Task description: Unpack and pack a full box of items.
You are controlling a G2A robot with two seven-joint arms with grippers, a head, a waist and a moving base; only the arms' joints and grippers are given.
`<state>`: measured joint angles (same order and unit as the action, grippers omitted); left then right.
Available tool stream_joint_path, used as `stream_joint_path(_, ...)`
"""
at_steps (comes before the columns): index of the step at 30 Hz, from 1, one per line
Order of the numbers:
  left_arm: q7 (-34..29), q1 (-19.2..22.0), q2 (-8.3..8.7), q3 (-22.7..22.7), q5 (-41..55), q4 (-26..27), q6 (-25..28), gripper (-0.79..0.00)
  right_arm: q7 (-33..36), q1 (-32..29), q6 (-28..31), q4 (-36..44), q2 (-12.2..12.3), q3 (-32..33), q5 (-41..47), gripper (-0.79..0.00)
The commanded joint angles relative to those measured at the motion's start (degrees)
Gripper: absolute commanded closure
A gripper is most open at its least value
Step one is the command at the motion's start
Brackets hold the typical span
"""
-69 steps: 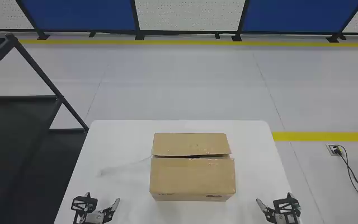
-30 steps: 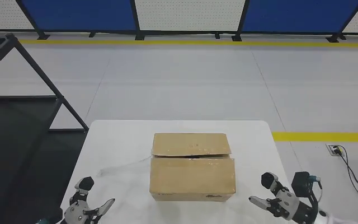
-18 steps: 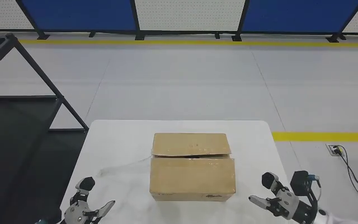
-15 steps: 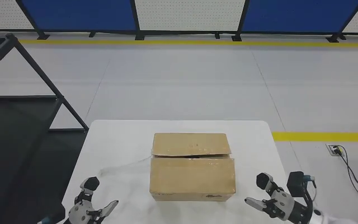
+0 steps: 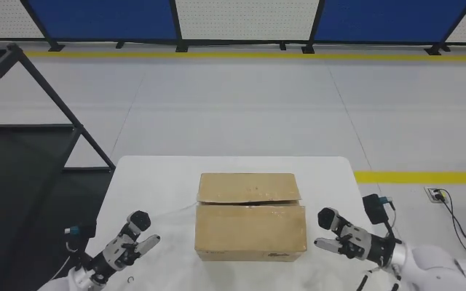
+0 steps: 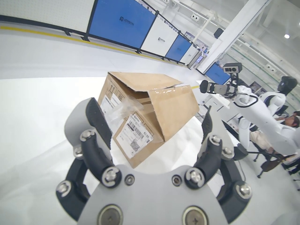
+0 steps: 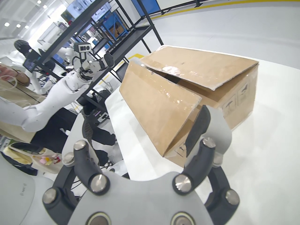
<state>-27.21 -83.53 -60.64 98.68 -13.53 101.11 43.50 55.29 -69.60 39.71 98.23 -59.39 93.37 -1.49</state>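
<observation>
Top view: your left gripper [image 5: 143,231] and right gripper [image 5: 322,230], both spread, flanked the box [image 5: 250,231] lower centre; a one-sided push could've skidded it.

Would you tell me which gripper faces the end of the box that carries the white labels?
The left gripper: the labelled end of the box faces its open jaws; the right gripper faces an end showing printed symbols only.

Bright overhead light glints on the box [image 7: 161,111]; wrist views bow at edges.
</observation>
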Motion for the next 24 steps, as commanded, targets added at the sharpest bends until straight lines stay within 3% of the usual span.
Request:
stream_joint_path(1,-3.2,0.2,0.18,-0.1,2.7,0.0,-1.1,-0.785,1.3,1.3,-2.2,-1.4,0.2,0.1,-0.7,-0.785)
stream_joint_path(12,-2.8,0.1,0.12,-0.9,3.6,0.2,-3.0,-0.785,0.5,1.2,-3.6,-0.7,0.1,-1.2,-1.5,-0.785)
stream_joint_path(17,-5.8,1.8,0.36,-2.3,5.0,0.4,-5.7,-0.785,-1.7,4.7,-9.3,-4.1,-0.2,-4.9,0.7,-0.785)
stream_joint_path(24,-8.0,3.2,0.71,-2.7,7.8,-0.7,-6.8,-0.785,1.5,9.7,-9.5,-9.3,-0.3,-9.4,4.5,-0.785)
